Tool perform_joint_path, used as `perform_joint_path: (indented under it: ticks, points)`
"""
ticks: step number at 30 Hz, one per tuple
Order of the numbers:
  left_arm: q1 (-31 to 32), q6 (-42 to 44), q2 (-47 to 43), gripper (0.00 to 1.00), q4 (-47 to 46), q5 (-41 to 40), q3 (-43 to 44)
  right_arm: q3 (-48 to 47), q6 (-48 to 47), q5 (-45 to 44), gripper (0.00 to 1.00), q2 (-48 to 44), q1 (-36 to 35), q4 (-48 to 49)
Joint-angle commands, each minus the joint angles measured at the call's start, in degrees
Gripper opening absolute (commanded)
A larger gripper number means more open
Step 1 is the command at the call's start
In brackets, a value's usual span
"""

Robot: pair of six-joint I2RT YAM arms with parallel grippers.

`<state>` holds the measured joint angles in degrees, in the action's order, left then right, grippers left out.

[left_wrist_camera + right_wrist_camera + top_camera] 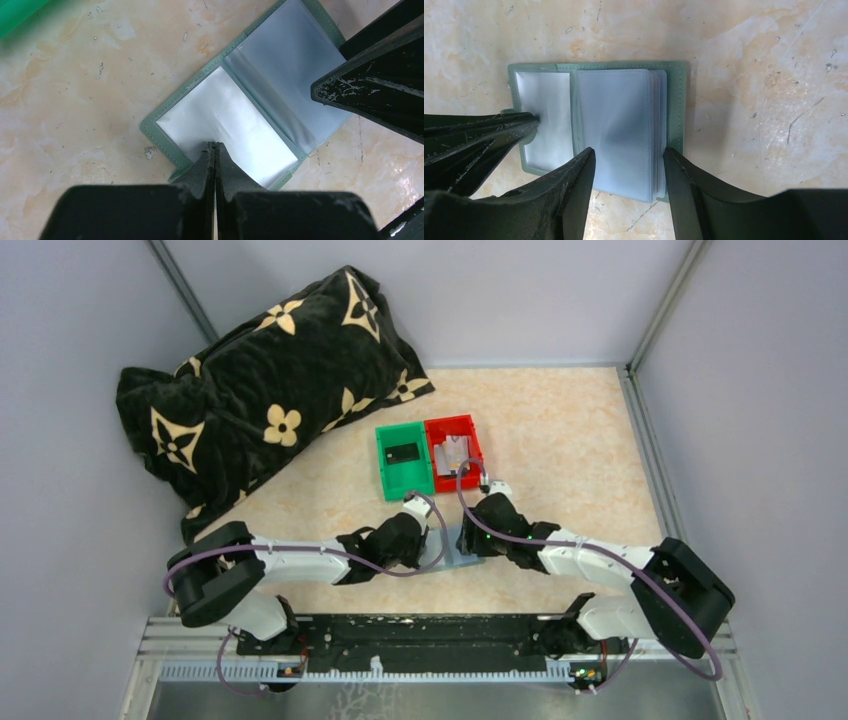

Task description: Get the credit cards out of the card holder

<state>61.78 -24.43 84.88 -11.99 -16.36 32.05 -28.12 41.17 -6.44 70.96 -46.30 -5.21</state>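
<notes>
Now the sage-green card holder (681, 100) lies spread open; left gripper (214, 147) closed, right gripper (629, 160) open.

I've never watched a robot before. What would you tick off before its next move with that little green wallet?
1. Card holder lying open on the table: ok.
2. Left hand shut, its tip resting on one page to pin it: ok.
3. Right hand open, one finger on each side of the stack of clear sleeves: ok.
4. A card showing in those sleeves, ready to pull: cannot tell; the sleeves in view look empty.
5. Green bin and red bin just beyond the holder, not blocked by either arm: ok.
</notes>
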Motion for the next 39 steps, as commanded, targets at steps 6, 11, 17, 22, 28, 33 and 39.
perform_joint_path:
  ticks: [6,11,17,22,28,33,39]
  points:
    - [0.1,-0.7,0.5,0.0,-0.5,0.1,-0.5,-1.6,1.3,2.2,0.53,-3.3,-2.0,2.3]
    - [0.2,-0.9,0.6,0.0,-1.1,0.5,-0.8,-2.8,2.1,1.7,0.52,-3.1,-3.9,2.0]
    - [0.2,-1.0,-0.3,0.0,-1.2,0.3,-1.9,-3.2,3.4,1.9,0.52,-1.2,-5.9,3.8]
    - [0.2,-1.2,-0.3,0.0,-1.9,0.3,-3.2,-3.8,4.4,3.6,0.52,-1.7,-6.4,6.5]
    - [0.1,-1.4,-0.5,0.0,-2.1,0.6,-3.7,-4.0,5.4,6.0,0.51,-1.3,-6.4,10.8]
    - [0.2,-1.2,-2.0,0.0,-1.2,0.5,-4.0,-4.1,6.2,8.2,0.51,0.7,-6.5,14.2]
    - [0.1,-1.2,-2.9,0.0,-0.8,0.5,-4.7,-4.8,6.9,10.5,0.51,2.8,-6.4,17.2]
